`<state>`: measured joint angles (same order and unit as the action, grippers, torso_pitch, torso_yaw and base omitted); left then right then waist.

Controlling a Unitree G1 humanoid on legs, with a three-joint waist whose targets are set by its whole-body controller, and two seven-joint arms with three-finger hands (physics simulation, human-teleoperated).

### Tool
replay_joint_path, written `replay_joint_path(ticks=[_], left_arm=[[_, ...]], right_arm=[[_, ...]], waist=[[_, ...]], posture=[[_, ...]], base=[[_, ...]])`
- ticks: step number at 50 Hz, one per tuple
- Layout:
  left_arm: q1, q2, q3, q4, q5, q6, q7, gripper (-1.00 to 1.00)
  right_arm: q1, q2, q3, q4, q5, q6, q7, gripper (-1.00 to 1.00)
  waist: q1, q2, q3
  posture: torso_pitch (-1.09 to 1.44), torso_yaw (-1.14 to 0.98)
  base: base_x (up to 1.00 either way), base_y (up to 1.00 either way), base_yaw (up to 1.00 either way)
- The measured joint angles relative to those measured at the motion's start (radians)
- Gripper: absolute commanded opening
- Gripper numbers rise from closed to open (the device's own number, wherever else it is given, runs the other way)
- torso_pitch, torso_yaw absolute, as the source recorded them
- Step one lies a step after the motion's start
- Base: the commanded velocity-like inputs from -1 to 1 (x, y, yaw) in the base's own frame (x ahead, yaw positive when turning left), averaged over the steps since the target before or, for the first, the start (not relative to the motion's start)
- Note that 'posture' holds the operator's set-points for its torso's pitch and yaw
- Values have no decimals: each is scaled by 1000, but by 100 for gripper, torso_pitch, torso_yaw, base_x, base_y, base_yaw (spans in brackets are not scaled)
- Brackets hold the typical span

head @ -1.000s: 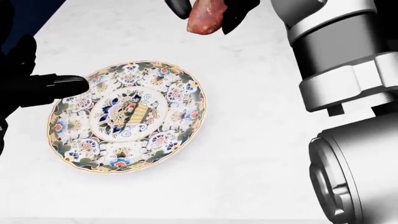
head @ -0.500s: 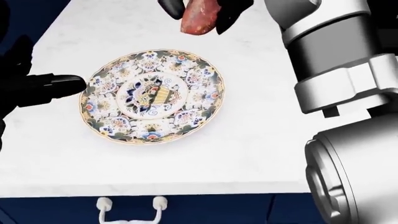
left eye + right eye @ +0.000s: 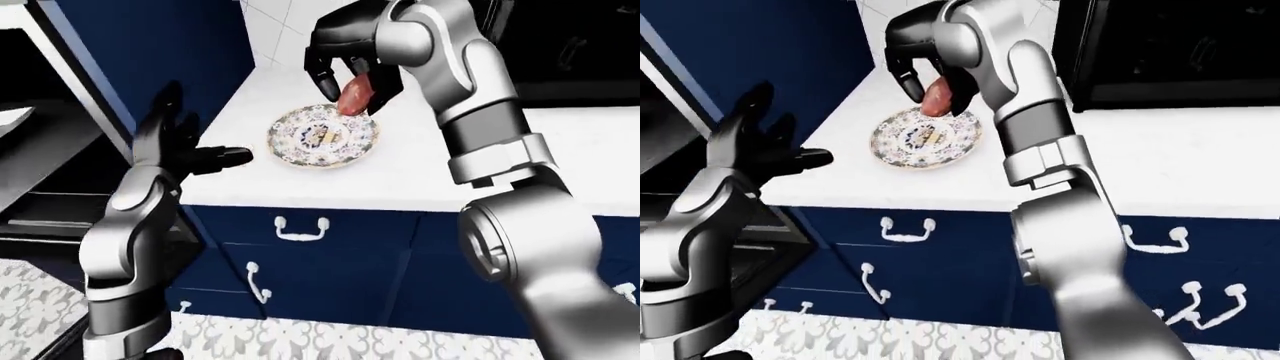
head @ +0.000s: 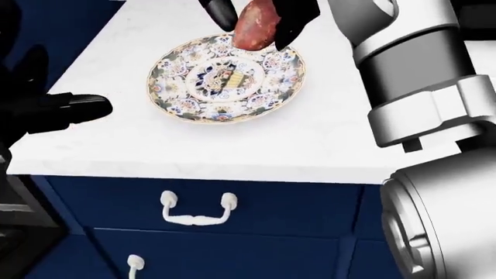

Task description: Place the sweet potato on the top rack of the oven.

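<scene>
Your right hand [image 4: 260,14] has its black fingers [image 4: 219,13] clamped round the reddish-brown sweet potato [image 4: 256,26], which hangs end-down above the top edge of the round floral-patterned plate [image 4: 193,93], lifted clear of it. The head view cuts the hand off at the top of the picture; the left-eye view shows the whole of it, with the silver forearm [image 3: 470,82] bending down from above and to the right.

Your left hand [image 3: 175,146] hangs just off the left end of the white marble table [image 4: 310,145], fingers spread apart and gripping nothing, one finger [image 4: 77,107] pointing toward the plate. In the head view it is only a black shape at the left edge; the eye views show the silver arm [image 3: 125,240] beneath it.

The head view gives the plate's pattern close up and one white drawer handle [image 4: 197,212] and part of another on the navy cabinet front [image 4: 295,215] below. The right-eye view alone shows further handles [image 3: 1155,238] along the drawers to the right and a dark glass-fronted appliance [image 3: 1170,49] standing on the table at upper right. Both eye views show a dark opening [image 3: 50,161] at the far left and patterned grey floor tiles [image 3: 300,337]. Your right upper arm [image 4: 442,226] fills the lower right of the head view.
</scene>
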<state>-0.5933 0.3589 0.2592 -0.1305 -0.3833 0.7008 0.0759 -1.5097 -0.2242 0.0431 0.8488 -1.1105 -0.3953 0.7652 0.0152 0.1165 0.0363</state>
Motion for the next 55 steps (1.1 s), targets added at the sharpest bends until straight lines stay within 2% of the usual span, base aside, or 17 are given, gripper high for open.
replay_joint_path(ticks=[2, 4, 12, 14, 15, 17, 19, 23, 31, 36, 39, 42, 44, 45, 47, 51, 55], left_arm=[[12, 3, 14, 8, 6, 0, 5, 100], [8, 7, 22, 9, 11, 0, 11, 100], [9, 3, 14, -10, 9, -7, 11, 100], [5, 3, 12, -10, 9, -7, 10, 100], [9, -7, 9, -14, 9, -9, 9, 100], [22, -12, -4, -12, 4, -6, 4, 100], [25, -10, -6, -1, 1, -1, -1, 100], [21, -4, 8, -1, 5, -6, -1, 100], [15, 3, 12, -20, 4, -13, 0, 100], [18, 6, 26, 8, 14, -5, 10, 100], [14, 5, 21, -6, 12, -9, 10, 100], [16, 5, 19, -9, 8, -9, 7, 100], [13, 6, 18, -9, 7, -7, 7, 100], [10, 5, 18, -12, 7, -9, 7, 100], [27, -6, 9, -12, 5, -13, 4, 100], [32, -4, 6, 8, 4, -3, 0, 100], [28, -1, 19, -16, 9, -8, 6, 100]], right_arm=[[8, 10, 12, 10, 2, -8, -4, -100], [9, 9, 16, 18, 0, -12, -6, -100], [-2, 6, 7, -11, -3, -8, -17, -100], [-3, 4, 6, -12, -3, -8, -18, -100], [6, -1, 3, -13, -3, -8, -20, -100], [18, -4, 2, 1, -9, -5, -15, -100], [19, -3, 4, 10, -15, 0, -11, -100], [16, 1, 4, 10, -16, 3, -11, -100], [12, 5, 3, 7, -16, 6, -27, -100], [18, 23, 20, 17, -9, -10, -33, -100], [10, 17, 12, 18, -12, -9, -39, -100], [3, 18, 11, 26, -14, -5, -47, -100], [6, 18, 11, 29, -16, -3, -48, -100], [5, 15, 10, 29, -17, -2, -48, -100], [22, 12, 8, 28, -18, -2, -48, -100], [23, 15, 14, 40, -23, -3, -43, -100], [16, 12, 9, 22, -18, -5, -46, -100]], waist=[[13, -2, -12], [16, -18, -16], [6, -108, 14], [4, -152, 9], [-14, -154, 5], [-6, -158, 4], [4, -147, 6], [5, -88, 22], [11, 13, 13], [29, -40, 0], [21, -88, 17], [12, -122, 30], [10, -178, 38], [6, -204, 32], [9, -191, 50], [29, -188, 32], [13, -150, 16]], posture=[[0, 0], [0, 0], [0, 0], [0, 0], [0, 0], [0, 0], [0, 0], [0, 0], [0, 0], [0, 0], [0, 0], [0, 0], [0, 0], [0, 0], [0, 0], [0, 0], [0, 0]], base=[[-17, 0, 100], [-18, 0, 100], [-17, 0, 100], [-17, 0, 100], [-17, 0, 100], [-18, 0, 100], [-17, 0, 100], [-17, 0, 100], [-12, 0, 100], [-3, 0, 100], [0, 0, 100], [16, 0, 100], [45, 0, 99], [52, 0, 95], [54, 0, 94], [59, 0, 88], [70, 0, 62]])
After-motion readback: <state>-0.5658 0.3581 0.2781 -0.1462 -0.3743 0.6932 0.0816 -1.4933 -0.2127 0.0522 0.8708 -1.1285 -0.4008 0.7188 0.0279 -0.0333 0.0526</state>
